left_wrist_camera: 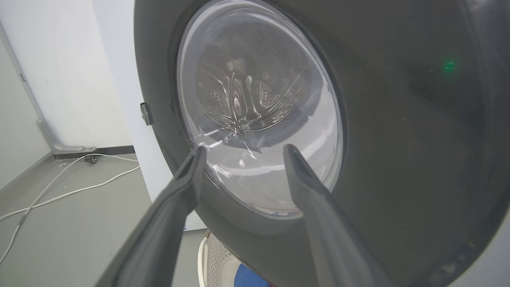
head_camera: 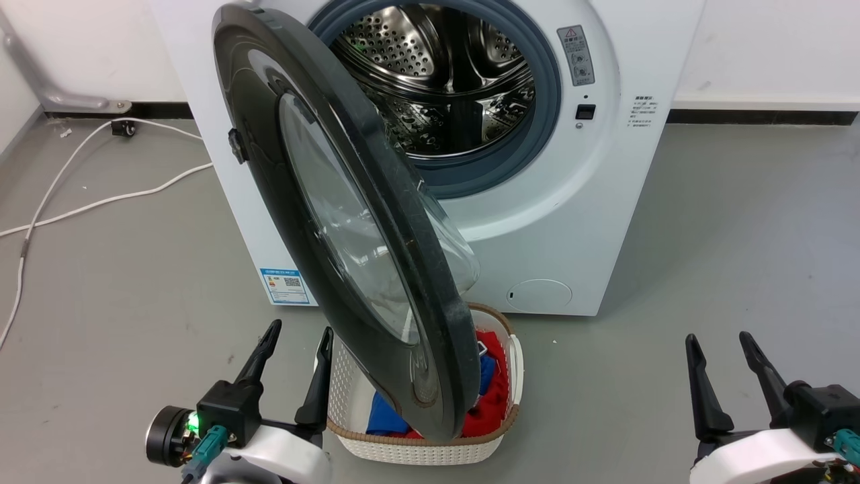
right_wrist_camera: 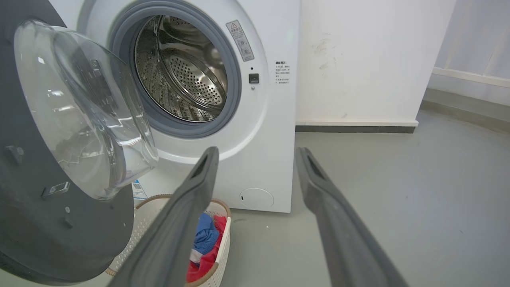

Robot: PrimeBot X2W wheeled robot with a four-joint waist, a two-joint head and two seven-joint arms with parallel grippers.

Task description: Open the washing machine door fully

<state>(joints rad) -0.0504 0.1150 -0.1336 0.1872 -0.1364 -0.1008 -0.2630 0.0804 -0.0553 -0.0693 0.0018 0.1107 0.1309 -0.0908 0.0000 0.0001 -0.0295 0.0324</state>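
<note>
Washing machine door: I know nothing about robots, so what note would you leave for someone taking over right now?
Left hand: open, empty, low beside the outer face of the washing machine door.
Right hand: open, empty, off to the right, apart from the machine.
Done: door unlatched and swung out roughly halfway, hanging above the laundry basket; steel drum exposed.
Left: swing the door further toward its hinge side; the left hand probably has to clear that path first.
</note>
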